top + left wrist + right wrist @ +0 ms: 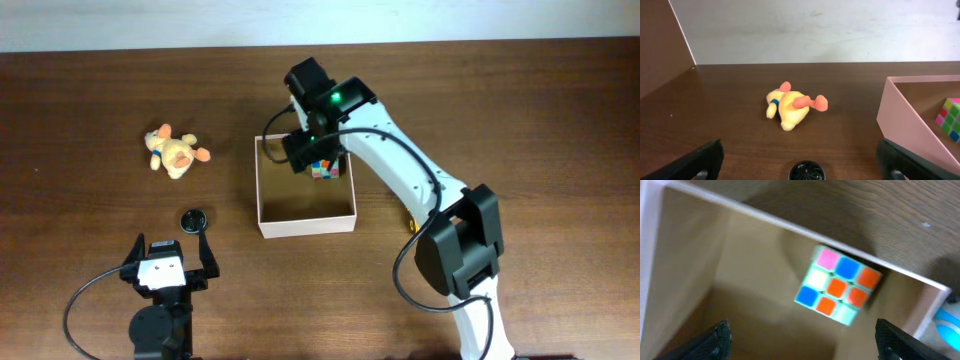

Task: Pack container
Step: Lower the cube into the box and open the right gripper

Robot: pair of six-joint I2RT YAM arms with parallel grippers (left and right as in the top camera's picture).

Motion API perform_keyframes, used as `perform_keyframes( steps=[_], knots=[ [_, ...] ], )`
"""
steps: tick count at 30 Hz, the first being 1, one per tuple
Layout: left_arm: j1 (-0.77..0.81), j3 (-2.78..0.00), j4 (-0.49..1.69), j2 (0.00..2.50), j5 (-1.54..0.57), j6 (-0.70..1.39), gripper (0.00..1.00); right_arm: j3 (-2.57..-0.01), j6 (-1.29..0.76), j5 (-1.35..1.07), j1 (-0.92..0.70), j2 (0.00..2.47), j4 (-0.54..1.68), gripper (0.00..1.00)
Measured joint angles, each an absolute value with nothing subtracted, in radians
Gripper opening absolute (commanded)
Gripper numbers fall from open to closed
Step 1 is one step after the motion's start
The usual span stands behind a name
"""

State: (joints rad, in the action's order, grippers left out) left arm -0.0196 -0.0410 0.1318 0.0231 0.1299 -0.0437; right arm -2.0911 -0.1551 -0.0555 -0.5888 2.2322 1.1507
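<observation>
The container point(300, 198), a shallow square box with white walls and a tan inside, sits mid-table. A colourful puzzle cube point(322, 170) lies in its far right corner. My right gripper point(314, 155) hovers above that corner. In the right wrist view it point(805, 345) is open, and the cube point(837, 286) lies free beyond the fingertips against the container wall point(685, 280). My left gripper point(172, 248) rests open near the front left edge. In its own view the left gripper point(799, 147) holds nothing, with the container point(905, 115) and cube point(950, 117) at the right.
A yellow-orange plush duck point(175, 152) point(790, 107) lies on the table left of the box. A small black round object point(194, 219) point(807, 171) sits just ahead of the left gripper. A yellow item point(411, 220) peeks from under the right arm.
</observation>
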Motion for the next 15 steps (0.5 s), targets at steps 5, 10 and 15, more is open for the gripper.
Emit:
perform_keyframes(
  steps=[5, 10, 15],
  knots=[
    [-0.02, -0.041, 0.132, 0.023, 0.13, -0.044, 0.99, -2.091, -0.066, -0.07, -0.639, 2.232, 1.109, 0.88],
    [-0.02, -0.041, 0.132, 0.023, 0.13, -0.044, 0.99, -2.084, -0.023, -0.077, -0.659, 2.232, 1.052, 0.87],
    [-0.02, -0.041, 0.132, 0.023, 0.13, -0.044, 0.99, -2.025, -0.001, -0.077, -0.657, 2.232, 0.992, 0.77]
  ],
)
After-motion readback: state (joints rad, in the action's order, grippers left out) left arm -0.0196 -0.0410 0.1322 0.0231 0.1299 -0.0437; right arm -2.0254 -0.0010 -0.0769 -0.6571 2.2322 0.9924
